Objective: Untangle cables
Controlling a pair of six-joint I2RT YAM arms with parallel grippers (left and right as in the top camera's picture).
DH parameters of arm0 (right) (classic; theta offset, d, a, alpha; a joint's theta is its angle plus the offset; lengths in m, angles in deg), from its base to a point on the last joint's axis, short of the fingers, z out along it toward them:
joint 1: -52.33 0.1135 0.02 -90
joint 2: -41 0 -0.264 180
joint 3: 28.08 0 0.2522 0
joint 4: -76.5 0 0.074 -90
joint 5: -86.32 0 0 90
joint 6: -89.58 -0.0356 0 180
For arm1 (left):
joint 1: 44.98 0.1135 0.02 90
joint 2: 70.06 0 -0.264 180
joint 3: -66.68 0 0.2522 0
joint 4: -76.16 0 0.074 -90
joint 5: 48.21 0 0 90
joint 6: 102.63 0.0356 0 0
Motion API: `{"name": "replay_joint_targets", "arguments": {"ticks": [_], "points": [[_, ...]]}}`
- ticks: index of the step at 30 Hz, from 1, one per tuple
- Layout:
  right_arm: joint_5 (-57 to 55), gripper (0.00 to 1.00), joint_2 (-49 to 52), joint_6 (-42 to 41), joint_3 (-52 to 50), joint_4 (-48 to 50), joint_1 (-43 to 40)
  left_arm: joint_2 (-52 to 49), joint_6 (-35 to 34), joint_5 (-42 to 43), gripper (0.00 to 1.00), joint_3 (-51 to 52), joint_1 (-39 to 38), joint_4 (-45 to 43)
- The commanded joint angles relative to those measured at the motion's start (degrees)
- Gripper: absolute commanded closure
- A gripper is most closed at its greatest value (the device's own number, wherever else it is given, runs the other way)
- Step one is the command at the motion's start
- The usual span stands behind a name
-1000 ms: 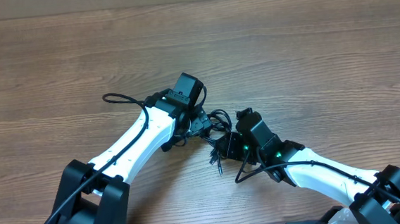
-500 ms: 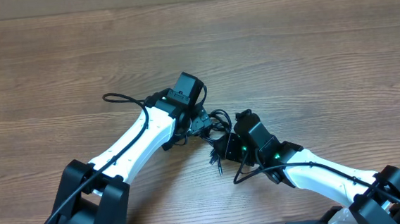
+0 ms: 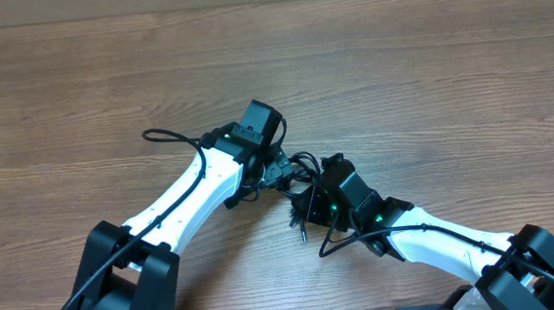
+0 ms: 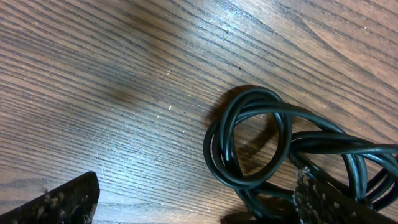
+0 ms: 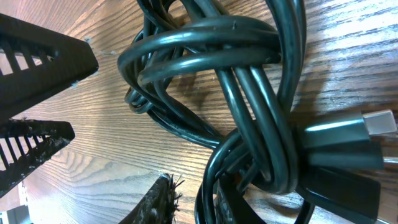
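The cables point(image 3: 304, 163) are thin black cords bunched in a knot at mid table, with loose ends point(image 3: 298, 228) trailing toward the front. In the left wrist view the loops point(image 4: 249, 143) lie just ahead of my left gripper point(image 4: 193, 208). It is open wide, and its right finger point(image 4: 323, 199) rests over some strands. In the right wrist view the knot point(image 5: 249, 93) fills the frame, with a silver plug tip point(image 5: 380, 123) at the right. My right gripper point(image 5: 193, 202) is open only narrowly, with one strand point(image 5: 208, 180) between its fingers and a sliver of wood beside the left finger.
Both white arms reach in from the front edge and meet at the knot, the left gripper point(image 3: 280, 167) and right gripper point(image 3: 312, 194) almost touching. The left gripper's ribbed fingers point(image 5: 37, 56) show at the left of the right wrist view. Bare wooden table point(image 3: 427, 66) surrounds them.
My right gripper has crept a little to the left, further into the knot, and its jaws have narrowed slightly. The left arm and the cables have stayed put.
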Motion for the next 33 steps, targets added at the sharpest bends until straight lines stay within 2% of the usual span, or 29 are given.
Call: {"name": "replay_joint_targets", "arguments": {"ticks": [1, 5, 12, 27, 33], "points": [[-1.55, 0.79, 0.33, -0.22, 1.36, 0.42, 0.20, -0.66, 1.07, 0.26, 0.01, 0.20, -0.44, 0.20], [-1.99, 0.83, 0.33, -0.24, 1.36, 0.42, 0.20, -0.66, 1.07, 0.33, 0.00, 0.20, -0.44, 0.44], [-2.34, 0.96, 0.33, -0.26, 1.36, 0.24, 0.20, -0.66, 1.09, 1.68, 0.00, 0.20, -0.44, 0.94], [-2.27, 0.96, 0.33, -0.26, 1.36, -0.02, 0.20, -0.66, 1.27, 4.11, 0.01, 0.20, -0.55, 2.40], [-2.14, 0.96, 0.33, -0.26, 1.36, 0.04, 0.20, -0.66, 3.28, 12.68, 0.05, 0.20, -0.55, 4.63]]}}
